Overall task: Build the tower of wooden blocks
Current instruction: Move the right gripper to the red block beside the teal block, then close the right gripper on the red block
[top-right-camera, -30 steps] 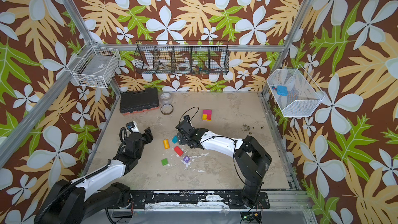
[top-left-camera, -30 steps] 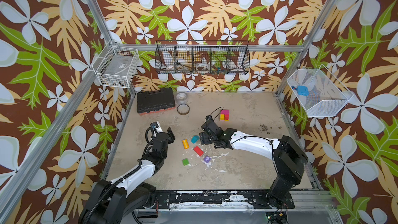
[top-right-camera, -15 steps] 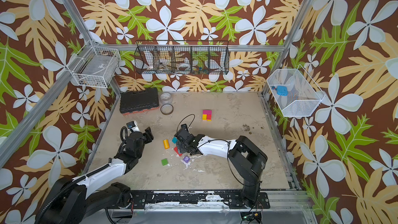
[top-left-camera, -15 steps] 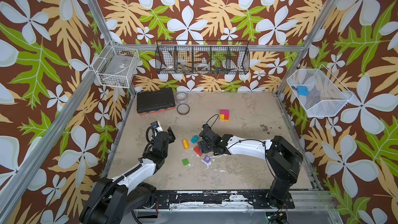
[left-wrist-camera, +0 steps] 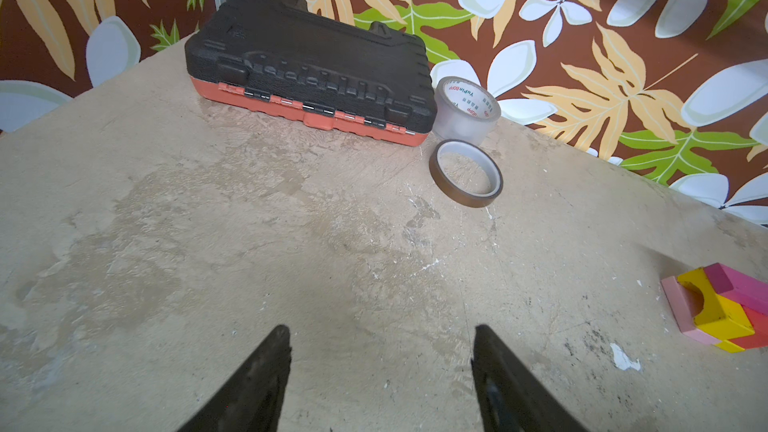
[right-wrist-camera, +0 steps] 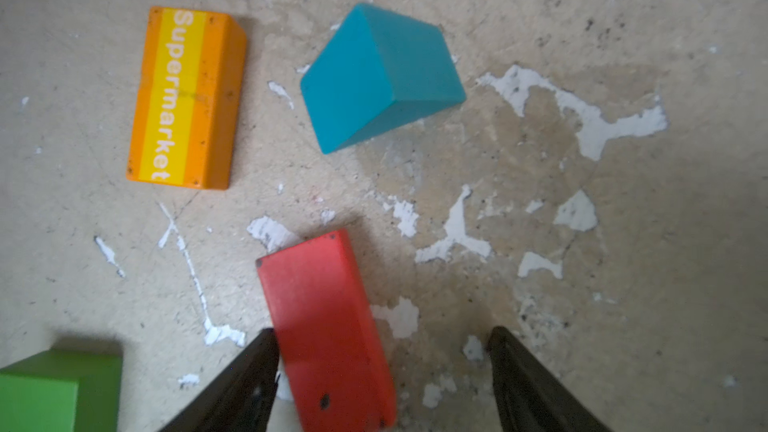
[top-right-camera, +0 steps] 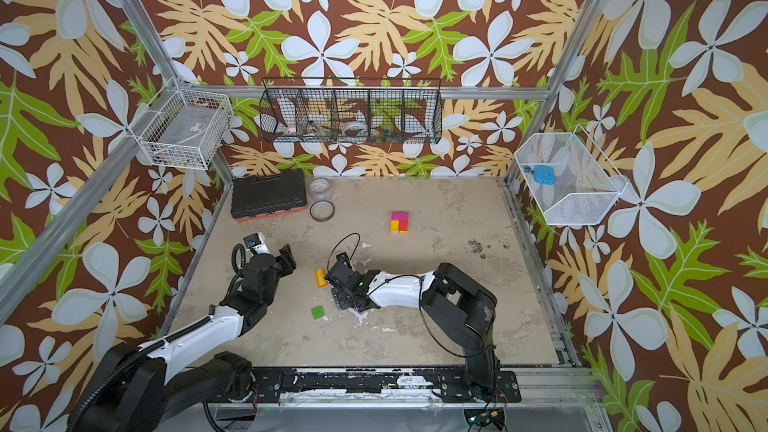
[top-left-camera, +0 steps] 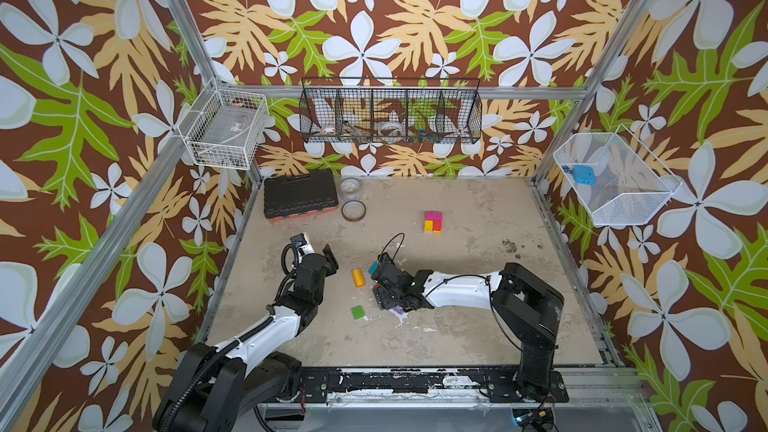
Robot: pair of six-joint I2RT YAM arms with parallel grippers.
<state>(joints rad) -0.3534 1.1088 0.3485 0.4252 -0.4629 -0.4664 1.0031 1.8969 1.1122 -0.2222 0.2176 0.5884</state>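
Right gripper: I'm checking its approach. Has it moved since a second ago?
Yes. In a top view the right gripper has moved toward the near edge, away from the tower, over the red block.

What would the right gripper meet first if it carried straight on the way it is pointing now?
Most likely the red block: it lies between the open jaws of the right gripper, close to one finger, on the table.

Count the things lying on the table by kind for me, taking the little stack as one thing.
Loose blocks: 5 (orange, teal, red, green, purple, half hidden)
Block stack: 1
Tape rolls: 2 (clear, brown)
Toolbox: 1
Total: 9
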